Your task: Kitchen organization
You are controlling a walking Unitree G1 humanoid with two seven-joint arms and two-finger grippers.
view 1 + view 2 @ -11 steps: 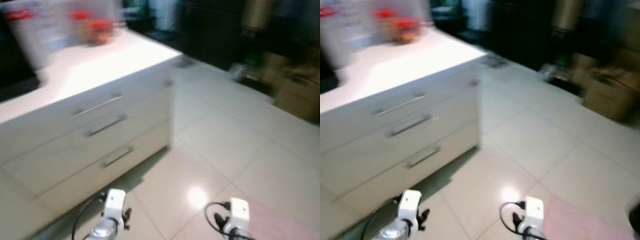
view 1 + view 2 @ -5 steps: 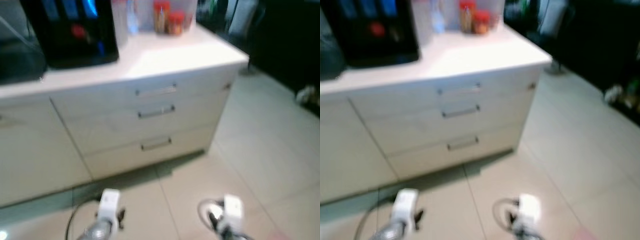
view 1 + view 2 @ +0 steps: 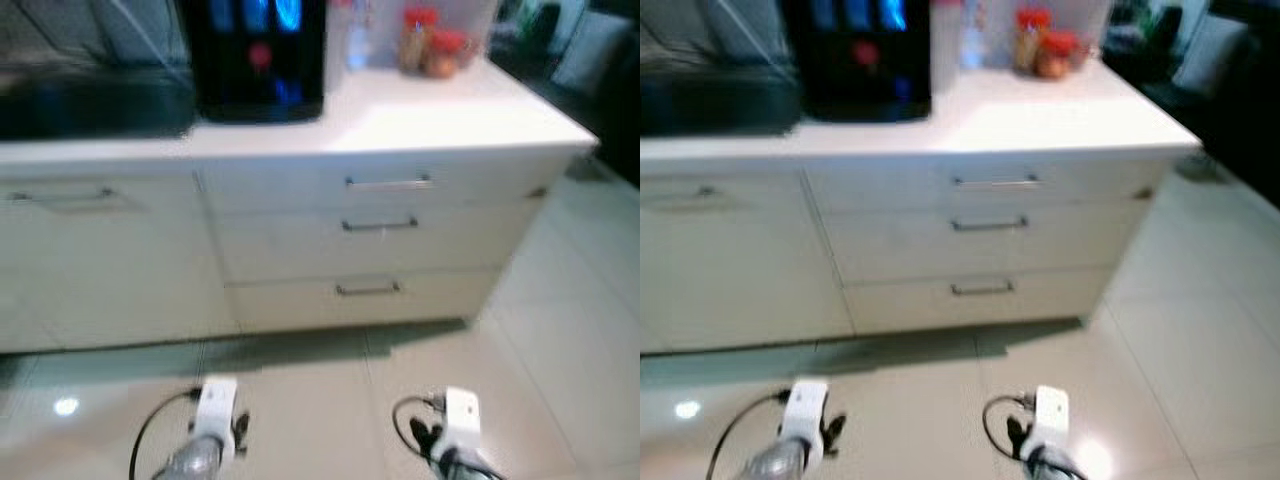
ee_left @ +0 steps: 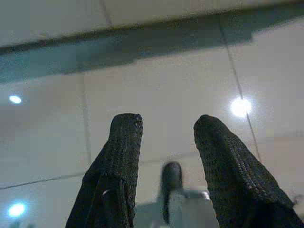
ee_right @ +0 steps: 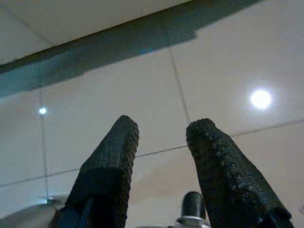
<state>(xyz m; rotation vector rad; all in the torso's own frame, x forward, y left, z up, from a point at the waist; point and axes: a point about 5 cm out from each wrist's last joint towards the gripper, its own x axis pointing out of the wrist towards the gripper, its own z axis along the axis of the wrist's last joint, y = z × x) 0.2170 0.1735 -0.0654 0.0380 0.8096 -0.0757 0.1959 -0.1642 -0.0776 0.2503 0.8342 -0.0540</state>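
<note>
The robot faces a white kitchen counter (image 3: 450, 105) with a run of pale cabinets below it. Three drawers (image 3: 385, 225) are stacked one above the other, each with a slim metal handle, and all three are shut. To their left is a wider cabinet front (image 3: 95, 250) with its own handle near the top. On the counter stands a black appliance (image 3: 258, 55) with blue lights and a red spot on its face. Further right along the counter, near the back, stand two jars with red lids (image 3: 430, 45), close together, and a clear bottle (image 3: 358, 45) just beside them. A dark surface (image 3: 90, 100) lies to the left of the appliance; what it is cannot be told through the blur. The floor (image 3: 560, 340) is glossy pale tile that mirrors the ceiling lights. Both arms hang low in front of the cabinets, above the tiles. The left gripper (image 4: 164, 128) has its two black fingers spread apart with nothing between them, and the right gripper (image 5: 159, 130) likewise stands apart and empty.
</note>
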